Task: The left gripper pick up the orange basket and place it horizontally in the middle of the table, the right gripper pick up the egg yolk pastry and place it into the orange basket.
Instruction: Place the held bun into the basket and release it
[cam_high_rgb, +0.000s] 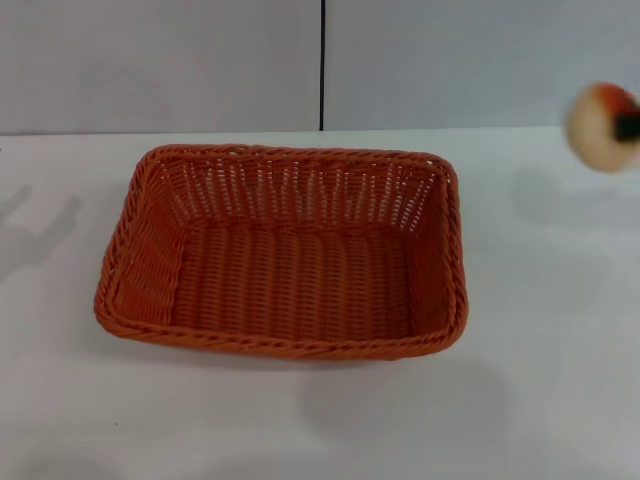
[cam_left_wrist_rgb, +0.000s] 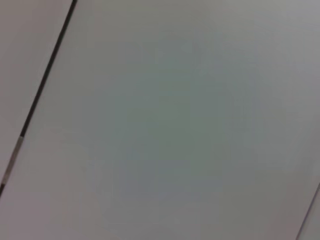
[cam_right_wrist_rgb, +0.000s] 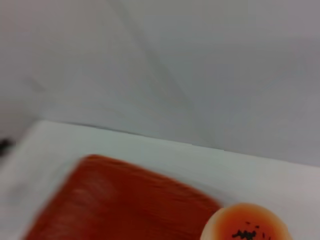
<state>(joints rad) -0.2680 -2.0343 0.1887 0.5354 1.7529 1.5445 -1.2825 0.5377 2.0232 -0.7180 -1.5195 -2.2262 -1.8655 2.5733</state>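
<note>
The orange basket (cam_high_rgb: 290, 152) lies lengthwise across the middle of the white table (cam_high_rgb: 545, 400), with nothing inside it. The egg yolk pastry (cam_high_rgb: 598, 125) hangs in the air at the far right, above the table and to the right of the basket. A black bit of my right gripper (cam_high_rgb: 630, 126) shows at the frame edge, shut on the pastry. The right wrist view has the pastry (cam_right_wrist_rgb: 245, 226) close up, with the basket (cam_right_wrist_rgb: 120, 200) beyond it. My left gripper is out of view; only its shadow falls on the table at the left.
A grey wall with a dark vertical seam (cam_high_rgb: 322, 65) stands behind the table. The left wrist view shows only that wall and a seam (cam_left_wrist_rgb: 45, 75). White tabletop surrounds the basket on all sides.
</note>
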